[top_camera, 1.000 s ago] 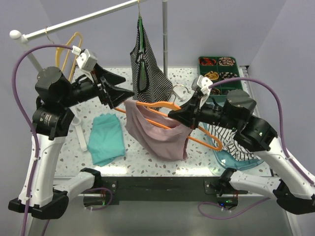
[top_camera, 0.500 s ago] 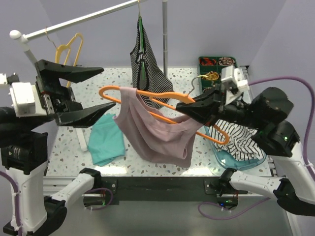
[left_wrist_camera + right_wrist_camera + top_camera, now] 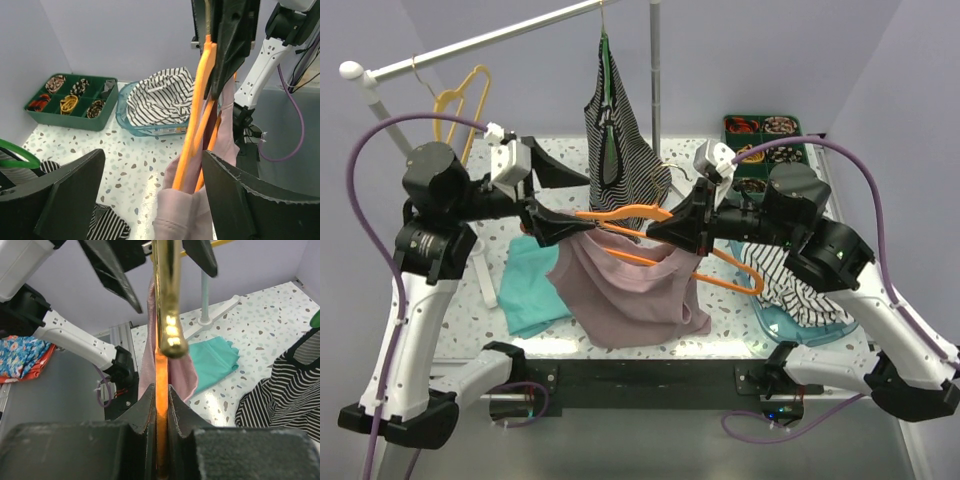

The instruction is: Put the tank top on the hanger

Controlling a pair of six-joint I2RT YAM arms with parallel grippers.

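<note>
right pincer (image 3: 656, 231) is clamping tight on the neck of the orange hanger (image 3: 620, 213), holding it over the table (image 3: 725, 318). left pincer (image 3: 588, 206) is gaping wide, jaws straddling the hanger's end. pink tank top (image 3: 630, 290) is draping from the hanger, beside a teal cloth (image 3: 535, 280), with a striped top (image 3: 620, 150) hanging behind.
</note>
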